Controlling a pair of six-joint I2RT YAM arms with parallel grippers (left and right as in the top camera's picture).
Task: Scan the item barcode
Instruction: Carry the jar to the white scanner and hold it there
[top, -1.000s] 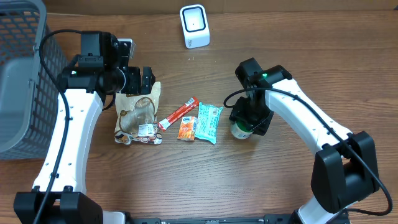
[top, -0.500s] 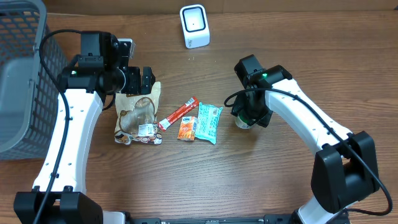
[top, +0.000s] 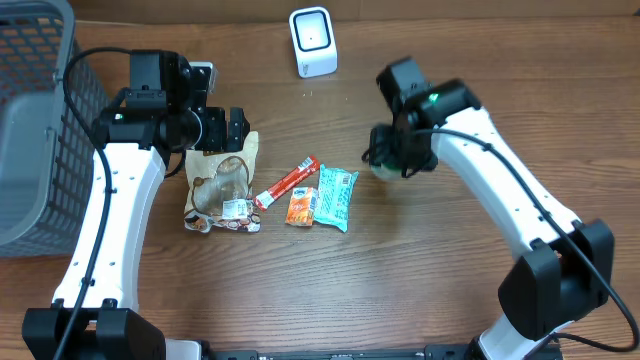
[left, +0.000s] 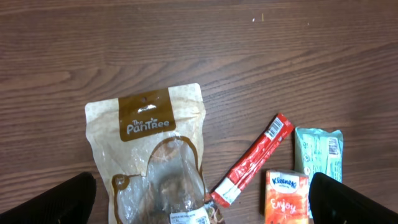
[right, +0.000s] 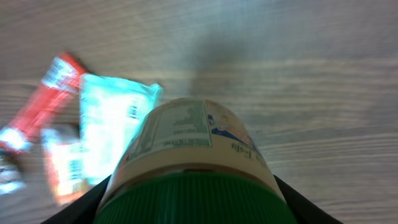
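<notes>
Grey mesh basket (top: 30, 150) at left edge of the wooden worktop (top: 400, 290). Centre, left to right: brown snack pouch (top: 222, 190), red stick sachet (top: 287, 182), orange tissue pkt (top: 302, 206) just beside teal pkt (top: 336, 197).

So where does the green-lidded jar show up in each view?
Overhead: the jar is right of centre, mostly hidden in the right tool, with only a pale edge showing.
Left wrist: not in it.
Right wrist: the jar fills the bottom centre.
Shared landmark: the teal packet, left of the jar in the overhead and right wrist views.
</notes>
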